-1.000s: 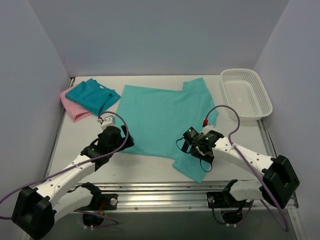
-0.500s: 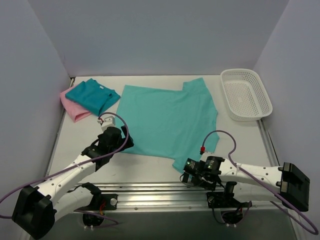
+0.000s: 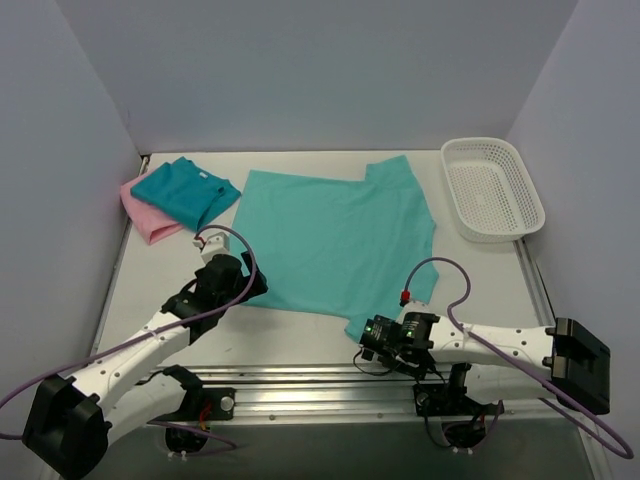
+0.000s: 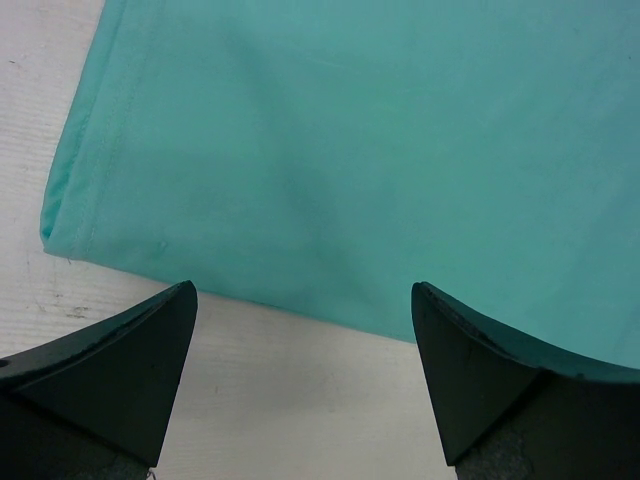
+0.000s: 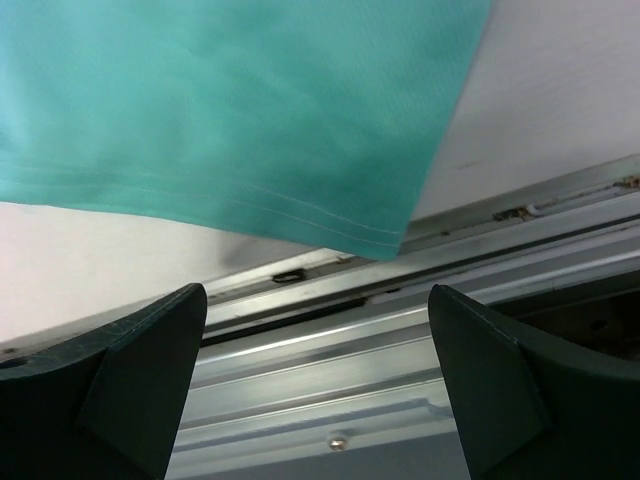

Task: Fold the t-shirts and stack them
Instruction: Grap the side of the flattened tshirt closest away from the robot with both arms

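A light sea-green t-shirt (image 3: 335, 235) lies spread flat in the middle of the table. Folded at the back left, a teal-blue t-shirt (image 3: 185, 190) rests on a pink one (image 3: 146, 218). My left gripper (image 3: 248, 287) is at the spread shirt's near-left hem. In the left wrist view this gripper (image 4: 305, 370) is open over bare table just short of the hem (image 4: 250, 295). My right gripper (image 3: 368, 345) is low at the table's front edge by the near sleeve. Seen from the right wrist, it (image 5: 320, 380) stands open and empty, with the sleeve's corner (image 5: 385, 235) just beyond the fingertips.
A white mesh basket (image 3: 493, 187) stands at the back right. An aluminium rail (image 5: 400, 330) runs along the front edge under the right gripper. Grey walls close in the left, back and right sides.
My right arm has dropped from over the near sleeve to the table's front edge, stretching low along it. The left arm has stayed put.
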{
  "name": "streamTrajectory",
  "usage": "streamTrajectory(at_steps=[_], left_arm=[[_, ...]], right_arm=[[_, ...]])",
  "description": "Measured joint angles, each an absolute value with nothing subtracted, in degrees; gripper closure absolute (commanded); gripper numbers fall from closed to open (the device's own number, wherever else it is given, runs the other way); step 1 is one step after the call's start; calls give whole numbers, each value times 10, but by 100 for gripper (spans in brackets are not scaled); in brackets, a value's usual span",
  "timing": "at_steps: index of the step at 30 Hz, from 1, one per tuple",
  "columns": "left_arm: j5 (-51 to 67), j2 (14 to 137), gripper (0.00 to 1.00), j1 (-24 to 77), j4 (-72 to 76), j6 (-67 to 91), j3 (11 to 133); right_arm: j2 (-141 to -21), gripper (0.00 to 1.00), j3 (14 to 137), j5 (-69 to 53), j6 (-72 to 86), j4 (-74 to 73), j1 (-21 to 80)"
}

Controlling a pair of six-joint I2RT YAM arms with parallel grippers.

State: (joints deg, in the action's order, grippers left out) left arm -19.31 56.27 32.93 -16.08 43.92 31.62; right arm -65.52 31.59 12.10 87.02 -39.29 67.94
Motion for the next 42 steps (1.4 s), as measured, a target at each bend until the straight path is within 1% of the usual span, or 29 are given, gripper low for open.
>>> streamTrajectory(at_steps=[7, 12, 17, 23, 24, 26, 29, 30, 32, 33, 34, 35, 42], left_arm=[[-193, 568, 3, 329, -161, 439, 316], [-193, 574, 3, 329, -161, 439, 316], [-193, 574, 3, 329, -160, 439, 312], [-194, 575, 3, 329, -160, 439, 306], [-194, 575, 3, 329, -160, 439, 306], [-194, 575, 3, 329, -160, 438, 306], [-194, 575, 3, 329, -160, 436, 306], [-194, 575, 3, 329, -160, 435, 306], [-194, 575, 3, 329, -160, 433, 306], [-194, 575, 3, 329, -160, 432, 306], [-194, 575, 3, 329, -160, 432, 306], [-194, 575, 3, 329, -160, 432, 306], [-197, 574, 2, 329, -165, 432, 306]], right_arm=[[-654, 14, 351, 175, 876, -402, 662], [-658, 16, 351, 182, 875, -402, 645], [-691, 16, 348, 182, 875, -398, 639], [-729, 18, 332, 176, 867, -364, 594], [-730, 20, 332, 175, 866, -360, 590], [-730, 26, 332, 175, 865, -354, 584], [-731, 41, 332, 175, 861, -347, 576], [-732, 55, 332, 175, 859, -345, 573], [-732, 71, 332, 175, 854, -341, 567], [-733, 84, 332, 176, 853, -339, 565], [-733, 90, 332, 176, 852, -336, 564], [-733, 100, 332, 175, 851, -333, 562], [-735, 100, 333, 174, 843, -329, 559]])
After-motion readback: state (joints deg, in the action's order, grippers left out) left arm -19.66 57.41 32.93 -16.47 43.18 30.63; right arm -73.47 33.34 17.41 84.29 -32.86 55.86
